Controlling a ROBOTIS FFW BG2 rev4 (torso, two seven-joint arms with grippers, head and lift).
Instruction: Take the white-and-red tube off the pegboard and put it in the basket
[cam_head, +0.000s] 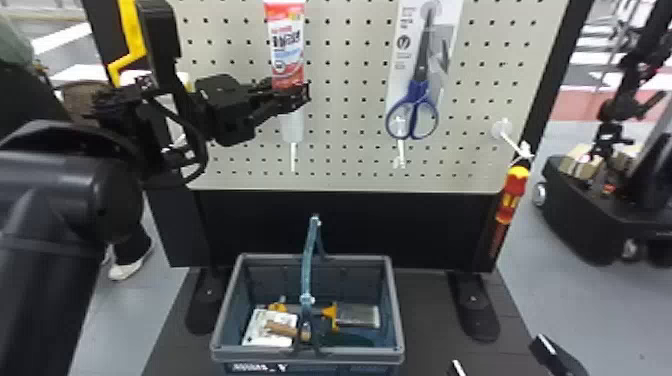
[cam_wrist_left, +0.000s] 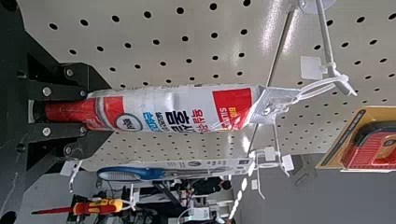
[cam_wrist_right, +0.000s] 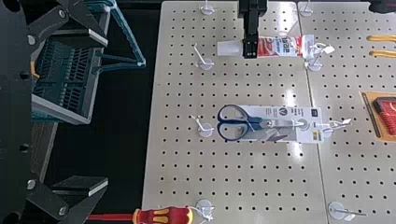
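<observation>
Okay so the right gripper (cam_wrist_right: 107, 112) is parked spread open, to the right of the basket (cam_head: 370, 353). High above that basket, the left gripper (cam_head: 300, 95) has the white-and-red tube (cam_head: 288, 45) pinched low down, side-on to its upright long axis. Tie loop (cam_wrist_left: 322, 83) is way up top on the hook (cam_wrist_left: 325, 37), so I'd ease it outward first.

The tube (cam_wrist_left: 187, 108) is white with red bands and black, blue and red lettering. The pegboard (cam_head: 345, 117) is pale beige, dotted with rows of dark holes. The scissors (cam_head: 418, 93) have navy-blue handles against a white card (cam_head: 406, 37). The screwdriver (cam_head: 513, 192) has a red handle with yellow patches. The basket (cam_head: 394, 302) is grey-blue, its handle (cam_head: 308, 260) teal; the left gripper (cam_head: 294, 97) is black.
</observation>
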